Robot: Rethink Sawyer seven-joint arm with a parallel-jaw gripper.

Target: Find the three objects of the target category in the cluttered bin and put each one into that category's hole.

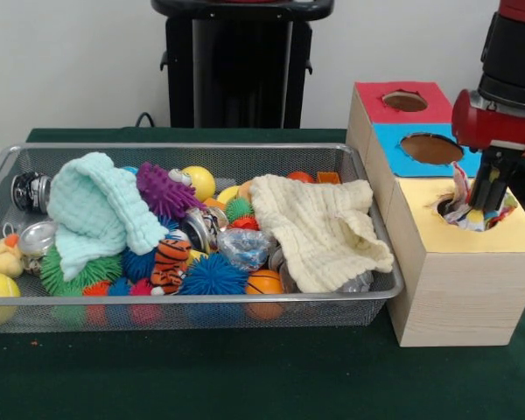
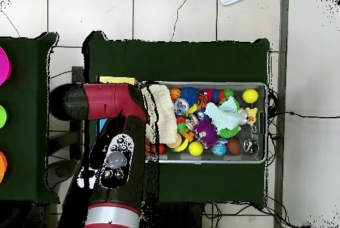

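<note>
Right side of the front view: gripper (image 1: 488, 198) down at the yellow hole (image 1: 451, 208), fingers apparently pinched on a printed cloth piece (image 1: 463, 203) bunched in the opening, part still sticking up above the rim. Best done slowly here: push down until the cloth clears the rough edge, then release, then lift straight up so nothing snags and comes back out. Left of the boxes, the wire bin (image 1: 192, 299) on the table (image 1: 245, 376), mint cloth (image 1: 96, 214) and cream cloth (image 1: 319, 229) draped over toys. No other printed pieces showing there.
</note>
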